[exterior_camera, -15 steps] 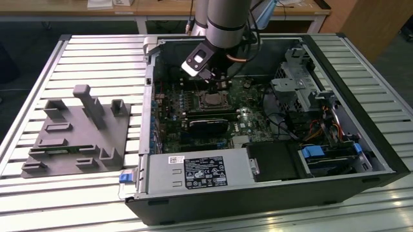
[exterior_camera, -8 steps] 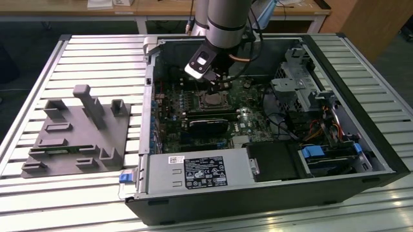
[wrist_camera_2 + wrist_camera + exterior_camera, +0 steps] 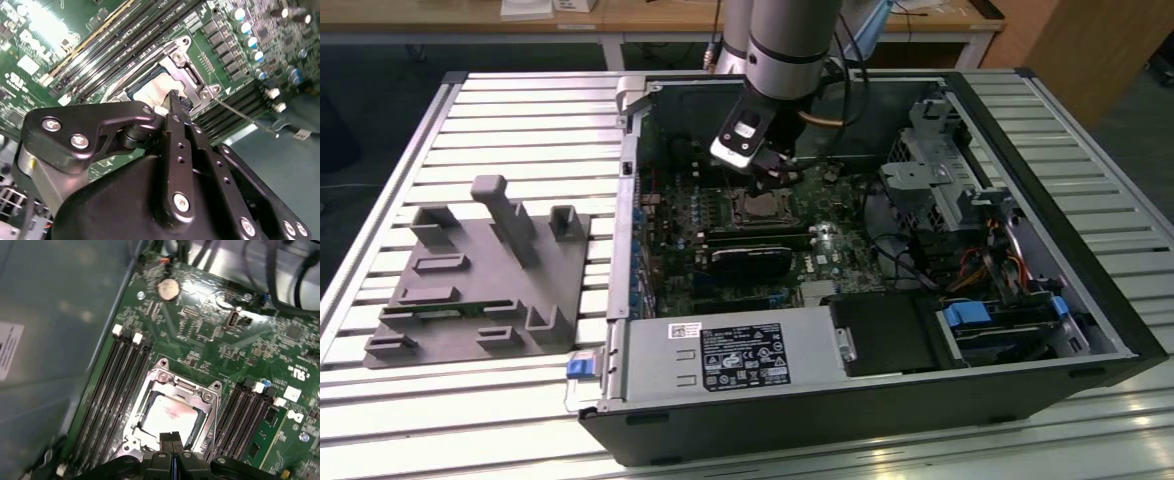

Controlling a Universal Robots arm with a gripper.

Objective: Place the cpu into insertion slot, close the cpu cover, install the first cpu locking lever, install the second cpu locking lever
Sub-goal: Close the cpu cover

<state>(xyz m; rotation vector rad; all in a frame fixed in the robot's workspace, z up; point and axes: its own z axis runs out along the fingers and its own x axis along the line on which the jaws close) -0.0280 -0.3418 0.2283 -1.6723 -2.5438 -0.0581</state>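
In the exterior view, one arm (image 3: 787, 40) reaches into one open case (image 3: 1107, 330) on a slatted table (image 3: 520, 110). One grey fixture (image 3: 480, 270) lies at the exterior view's left. The gripper (image 3: 771, 178) hangs just above the cpu (image 3: 757, 208). The power supply (image 3: 720, 355) carries two labels, their print too small to read.

In the second wrist view, the gripper (image 3: 176, 100) has its fingers pressed together, pinching nothing, with the tip over the edge of the one cpu (image 3: 150, 92). One cover (image 3: 180, 55) frames the chip. One thin lever (image 3: 240, 112) runs out from the cover's corner.

In the first wrist view, the closed gripper (image 3: 170, 440) sits at one edge of the cpu (image 3: 167, 415), which lies in the insertion slot (image 3: 144, 405) under the flat cover (image 3: 172, 380). Memory slots (image 3: 115, 385) flank it on two sides. One coin battery (image 3: 167, 288) sits on the board, and one white label (image 3: 7, 350) on the case wall is illegible.
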